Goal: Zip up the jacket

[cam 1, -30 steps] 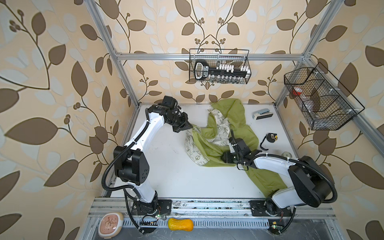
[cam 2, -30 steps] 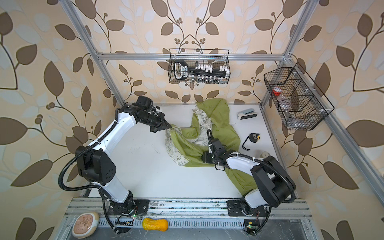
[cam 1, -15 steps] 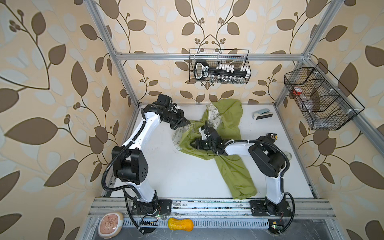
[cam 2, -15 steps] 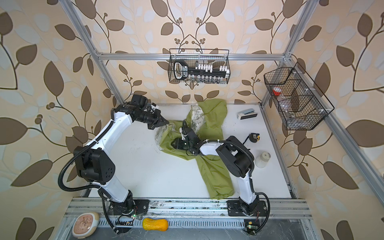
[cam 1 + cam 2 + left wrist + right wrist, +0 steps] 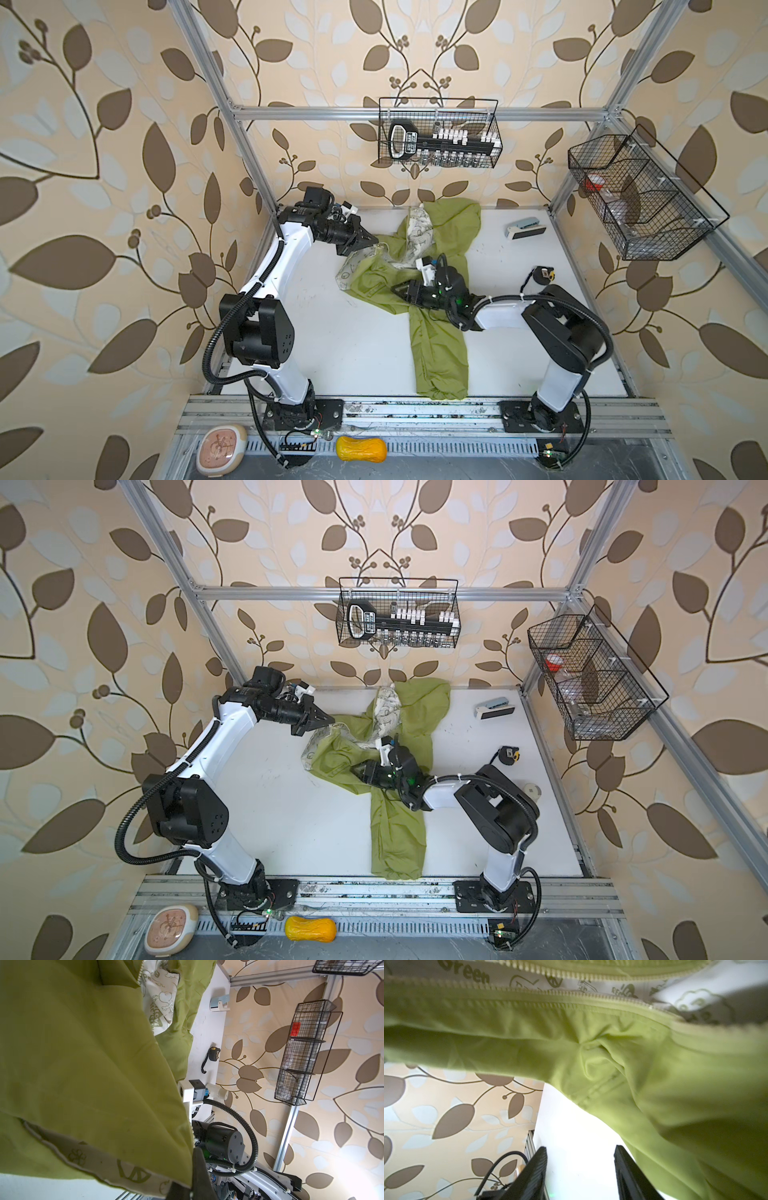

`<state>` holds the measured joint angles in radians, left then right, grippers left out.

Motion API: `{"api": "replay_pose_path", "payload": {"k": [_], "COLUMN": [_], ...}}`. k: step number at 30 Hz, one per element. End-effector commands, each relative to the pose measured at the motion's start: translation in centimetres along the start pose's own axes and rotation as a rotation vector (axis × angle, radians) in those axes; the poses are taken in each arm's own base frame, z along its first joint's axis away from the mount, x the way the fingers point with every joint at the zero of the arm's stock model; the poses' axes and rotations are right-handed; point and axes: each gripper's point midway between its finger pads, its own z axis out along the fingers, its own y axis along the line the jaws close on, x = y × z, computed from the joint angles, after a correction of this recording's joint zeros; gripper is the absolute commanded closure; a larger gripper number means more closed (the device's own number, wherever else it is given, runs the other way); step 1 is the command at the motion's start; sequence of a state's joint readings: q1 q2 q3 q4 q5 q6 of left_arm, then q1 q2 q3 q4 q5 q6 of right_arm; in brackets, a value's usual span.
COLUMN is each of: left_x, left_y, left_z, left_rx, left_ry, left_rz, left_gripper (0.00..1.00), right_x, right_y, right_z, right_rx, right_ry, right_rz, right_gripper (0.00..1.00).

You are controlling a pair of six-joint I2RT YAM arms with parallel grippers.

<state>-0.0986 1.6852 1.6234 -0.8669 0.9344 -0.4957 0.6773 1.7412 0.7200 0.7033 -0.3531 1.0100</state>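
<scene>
Shows the jacket (image 5: 436, 345) rumpled and unzipped on the white table (image 5: 324, 353), printed lining (image 5: 420, 224) turned out toward the back wall and one long green part trailing to the front rail. Puts the left gripper (image 5: 372, 242) at the garment's far-left corner, apparently raised off the table, jaws closed hard on a front edge. Confirms this in the left wrist view, with cloth hanging from the pinched fingertips (image 5: 199, 1167) and zipper teeth (image 5: 192, 1136) running straight into the grip.

Puts the right gripper (image 5: 397, 289) low over the middle of the green cloth, pointing leftward toward its partner, jaws apart and holding nothing, with only bare table between the two fingers (image 5: 535, 1172) in the right wrist view. Places both tooth rows just beyond those fingers, lying crosswise to them, parted by a strip of lining and so not yet meshed. Cannot make out a slider or pull tab for certain.

Judges the right arm both the nearer and the free one, hence the likely one to close on the loose second edge or the slider, with the left supplying tension. Calls for a short reach forward and a slight rise, jaw gap set across the tape rather than along it. Risks catching a fold of thin fabric instead.
</scene>
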Motion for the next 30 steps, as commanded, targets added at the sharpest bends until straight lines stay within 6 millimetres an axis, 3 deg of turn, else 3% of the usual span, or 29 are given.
{"api": "replay_pose_path", "payload": {"k": [1, 7, 10, 13, 19, 26, 30], "left_x": [2.9, 7.7, 9.1, 9.6, 10.6, 10.9, 11.1], "left_y": [-3.1, -4.9, -5.1, -4.4, -3.7, -3.5, -3.6], "left_z": [0.1, 2.0, 2.2, 2.0, 1.5, 1.6, 1.5], "left_rx": [0.069, 0.029, 0.001, -0.043, -0.058, -0.043, -0.032], "left_ry": [0.077, 0.211, 0.242, 0.249, 0.253, 0.25, 0.249], "left_rz": [0.123, 0.251, 0.285, 0.291, 0.295, 0.298, 0.299], "left_gripper": [1.0, 1.0, 1.0, 1.0, 1.0, 1.0, 1.0], "right_x": [-2.7, -5.2, -5.8, -5.9, -5.4, -4.8, -4.1], "right_y": [3.0, 5.5, 6.1, 5.6, 5.5, 7.9, 8.5], "right_z": [-2.8, -5.4, -6.0, -6.6, -7.5, -6.6, -5.1], "right_rx": [-0.136, -0.328, -0.364, -0.332, -0.33, -0.497, -0.53], "right_ry": [-0.1, -0.15, -0.169, -0.189, -0.202, -0.18, -0.154], "right_rz": [-0.018, 0.002, -0.001, -0.013, -0.027, 0.024, 0.052], "right_gripper": [0.47, 0.55, 0.55, 0.47, 0.44, 0.67, 0.7]}}
